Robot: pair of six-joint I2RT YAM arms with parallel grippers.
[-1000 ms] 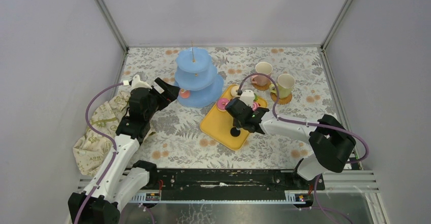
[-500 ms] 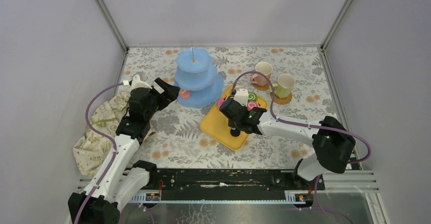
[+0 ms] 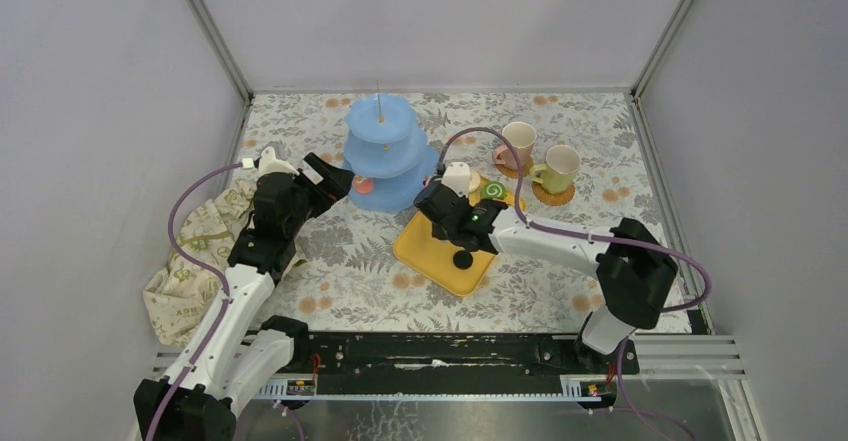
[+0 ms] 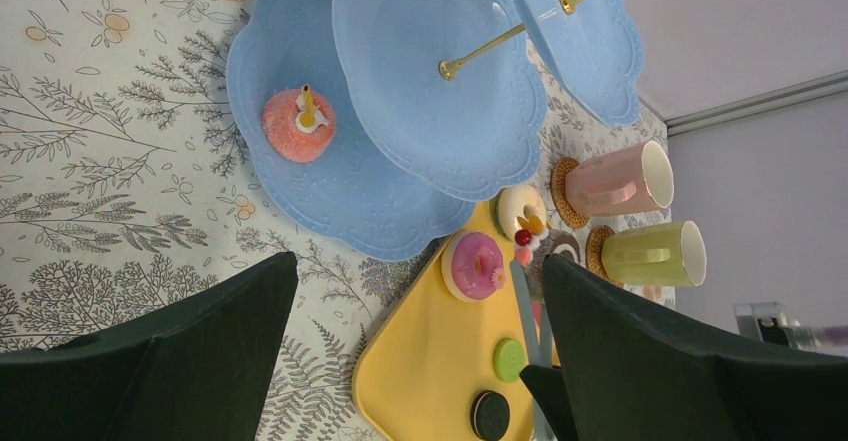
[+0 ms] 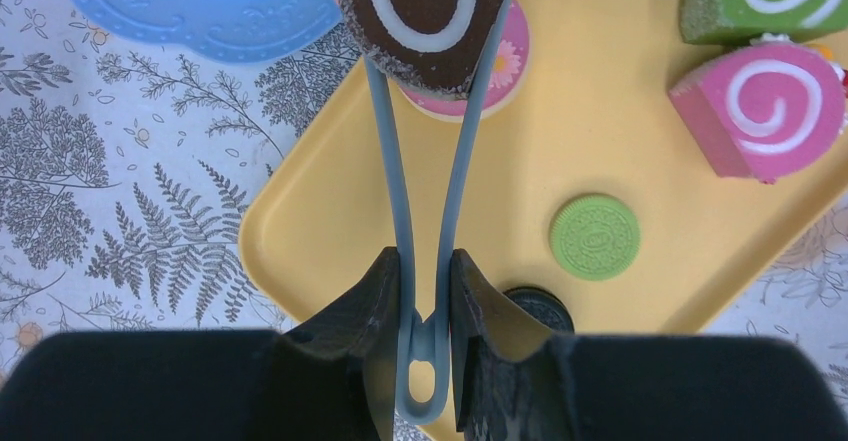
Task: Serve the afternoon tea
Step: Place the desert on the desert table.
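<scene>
While the left gripper (image 4: 420, 291) had not stirred from its post beside the three-tier stand (image 3: 385, 151), jaws spread wide with nothing between them, the right arm had swept leftward across the yellow tray (image 5: 330, 231) in the last second. Its wrist had been over the middle of the tray and now sat at the corner nearest the stand.

The right gripper (image 5: 425, 281) was squeezed on the handle end of a pair of blue-grey tongs (image 5: 393, 161), and the tongs pinched a chocolate swirl roll (image 5: 425, 11) between their tips. Seen from the right wrist, the roll hung above a pink doughnut (image 5: 508, 66) at the tray's edge. It was just short of the stand's bottom tier and not yet over it.

A green swirl roll (image 5: 770, 1), a pink swirl roll (image 5: 765, 111), a green sandwich biscuit (image 5: 595, 236) and a black sandwich biscuit (image 5: 540, 306) lay on the tray. One orange-pink pastry (image 4: 298, 124) already sat on the bottom tier. The pink mug (image 3: 518, 143) and the pale green mug (image 3: 560, 168) stood beyond the tray.

To my eye the roll was in mid-carry. A little more travel would bring it over a tier, and then it would need lowering and the squeeze eased. Held only by thin tong tips, it looked liable to twist or slip.
</scene>
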